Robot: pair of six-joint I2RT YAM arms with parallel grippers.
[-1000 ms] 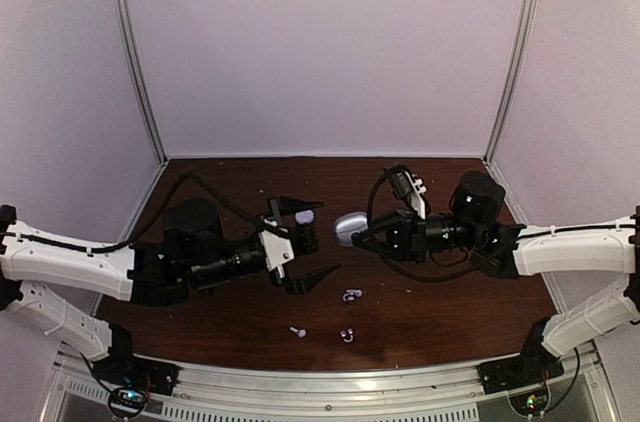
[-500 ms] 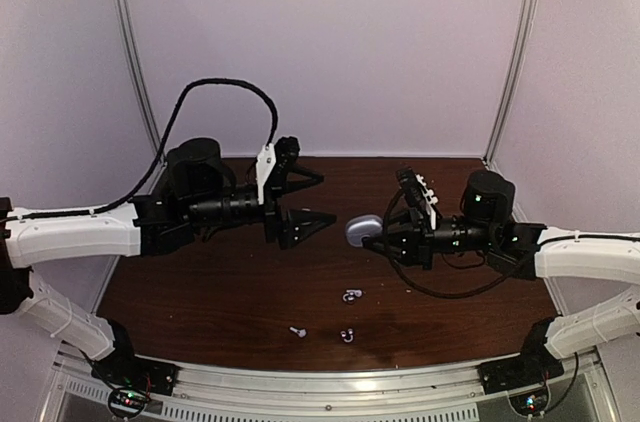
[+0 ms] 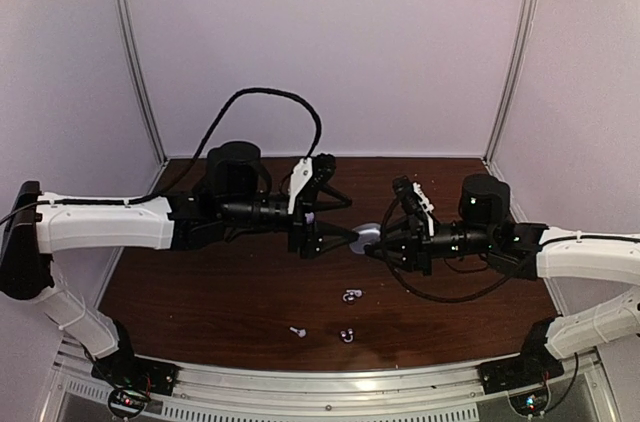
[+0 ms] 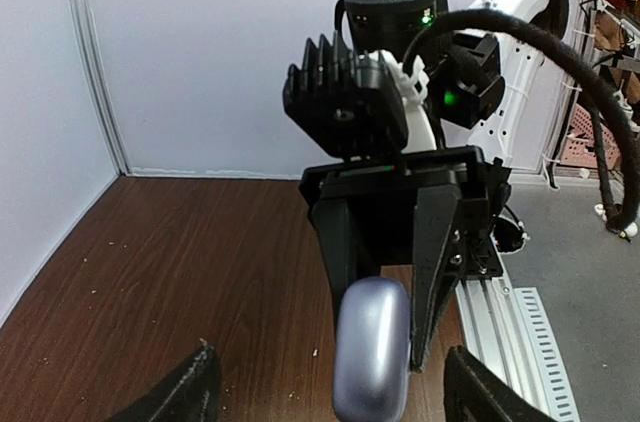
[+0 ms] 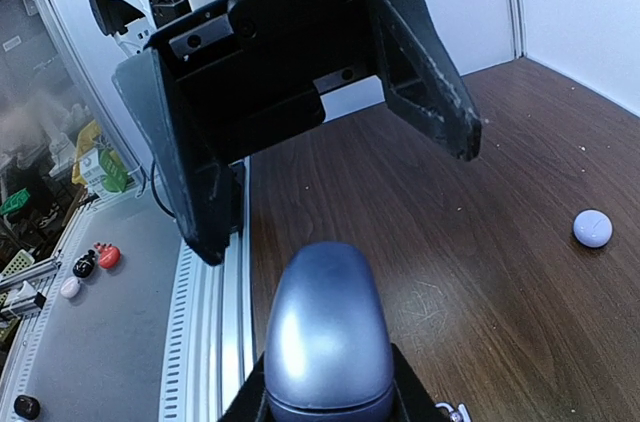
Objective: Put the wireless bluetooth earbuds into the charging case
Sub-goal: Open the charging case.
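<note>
- Several tiny whitish earbuds (image 3: 350, 294) are seen lying loose on the dark wooden counter (image 3: 200, 292), toward its near edge: one spot is below the claws, and two more (image 3: 297, 331) (image 3: 347, 334) are closer to the rail.
- None of them is touched by either claw, and all are well apart from the charging case (image 3: 366, 235).
- The bluish-silver case is gripped by the right claw (image 3: 375, 240), whose fingers are clenched on its two sides near the middle of the counter.
- Its smooth rounded end is turned toward the left arm.
- The left claw (image 3: 348, 218) is closing, fingers still spread wide, and is faced toward the case from the other side.
- From the left wrist, its fingertips are seen on either side of the case, not touching it.
- One small round whitish thing (image 5: 592, 228) is seen on the counter from the right wrist; what it is cannot be told.
</note>
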